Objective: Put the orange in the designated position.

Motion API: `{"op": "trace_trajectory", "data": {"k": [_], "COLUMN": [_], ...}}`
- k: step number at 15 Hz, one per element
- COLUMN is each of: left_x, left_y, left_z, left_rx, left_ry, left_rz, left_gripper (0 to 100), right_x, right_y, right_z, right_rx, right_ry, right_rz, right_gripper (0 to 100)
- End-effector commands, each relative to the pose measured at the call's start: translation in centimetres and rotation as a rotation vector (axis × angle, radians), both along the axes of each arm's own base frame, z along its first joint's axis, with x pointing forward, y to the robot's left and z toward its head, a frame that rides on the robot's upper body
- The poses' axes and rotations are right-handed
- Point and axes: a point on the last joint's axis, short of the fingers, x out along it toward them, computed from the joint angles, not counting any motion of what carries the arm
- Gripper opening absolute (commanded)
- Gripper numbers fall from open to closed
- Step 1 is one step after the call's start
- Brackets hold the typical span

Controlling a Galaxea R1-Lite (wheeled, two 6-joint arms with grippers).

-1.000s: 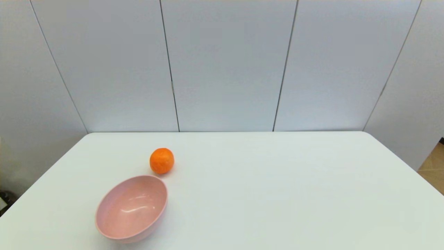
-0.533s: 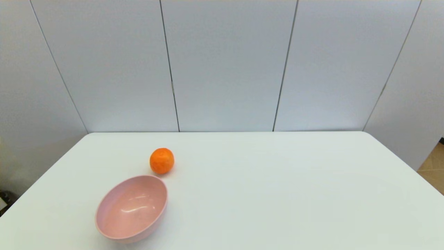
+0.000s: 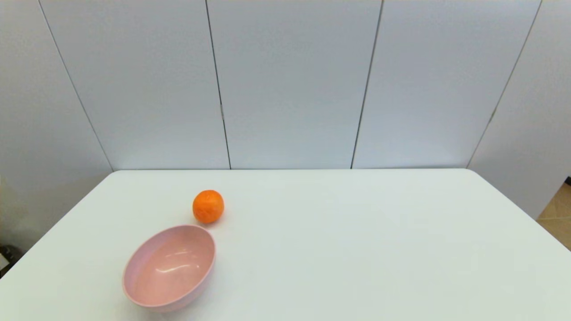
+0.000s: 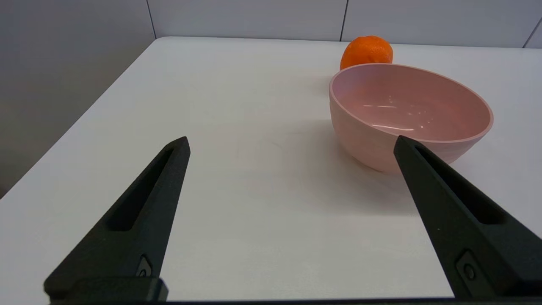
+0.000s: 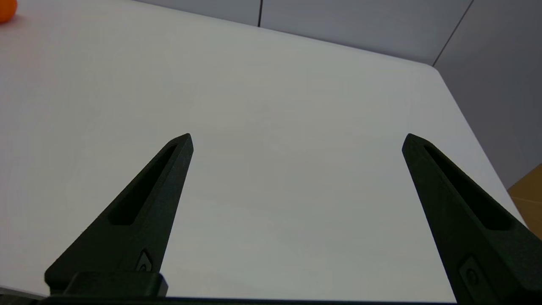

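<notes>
A white surface (image 3: 339,249) with rounded far corners fills the lower half of the head view, backed by pale grey wall panels (image 3: 290,84) split by thin dark seams; a strip of tan floor (image 3: 557,214) shows at the right edge.

In the lower left of the head view sits one pink bowl (image 3: 147,296), upright so its opening faces up, with nothing in it. Just beyond its far rim, left of centre in the frame, rests one orange (image 3: 208,206), on the bare surface and outside the bowl; whether fruit and rim touch cannot be told.

Neither arm appears in the head view. In the left wrist view the left pincer (image 4: 292,144) has its two black fingers (image 4: 144,212) spread wide and grips nothing; the bowl sits at the right of that frame and the orange peeks over its far rim at upper right.

In the right wrist view the right pincer (image 5: 296,142) is likewise spread wide and holds nothing, over bare surface, with a sliver of the orange at the upper left corner of the frame.
</notes>
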Motion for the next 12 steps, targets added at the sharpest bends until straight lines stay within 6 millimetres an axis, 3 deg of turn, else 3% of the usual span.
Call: {"op": "trace_trajectory", "data": {"k": [1, 12], "left_x": [0.01, 0.01], "left_y": [0.0, 0.0], "left_z": [0.01, 0.01], "left_rx": [0.0, 0.0], "left_ry": [0.0, 0.0], "left_rz": [0.0, 0.0], "left_gripper": [100, 100], "right_x": [-0.47, -0.08], "right_y": [0.02, -0.01], "right_z": [-2.31, -2.76], "right_rx": [-0.001, 0.099], "right_ry": [-0.034, -0.089], "right_rz": [-0.003, -0.015], "right_gripper": [100, 100]}}
